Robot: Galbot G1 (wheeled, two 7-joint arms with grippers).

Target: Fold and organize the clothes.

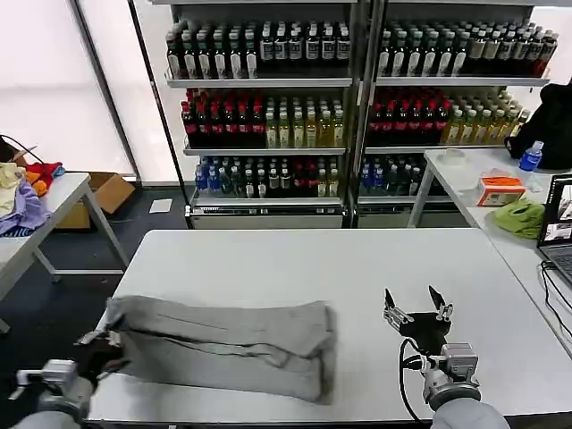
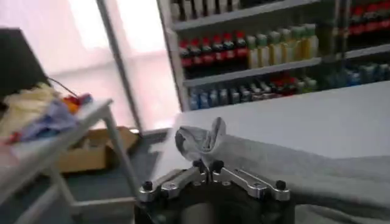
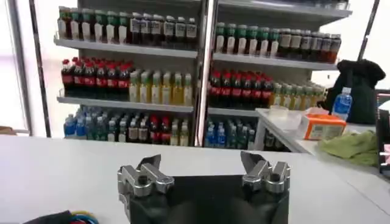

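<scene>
The clothes are one light grey shirt (image 1: 223,344), lying folded in a long band across the front left of the white table (image 1: 357,259). My left gripper (image 1: 98,344) is at the shirt's left end, by the table's left edge, shut on a corner of the cloth. In the left wrist view that pinched corner of the shirt (image 2: 201,137) stands up in a crumpled peak just beyond the left gripper (image 2: 207,165). My right gripper (image 1: 414,304) hovers open over bare table to the right of the shirt, holding nothing. The right wrist view shows the right gripper (image 3: 201,163) with its fingers wide apart.
Shelves of bottles (image 1: 268,116) stand behind the table. A side table on the left holds a pile of garments (image 1: 22,201), with a cardboard box (image 1: 103,192) beside it. The right-hand table carries a lime-green cloth (image 1: 521,217), an orange box (image 1: 500,189), a water bottle (image 1: 531,156) and a laptop (image 1: 559,228).
</scene>
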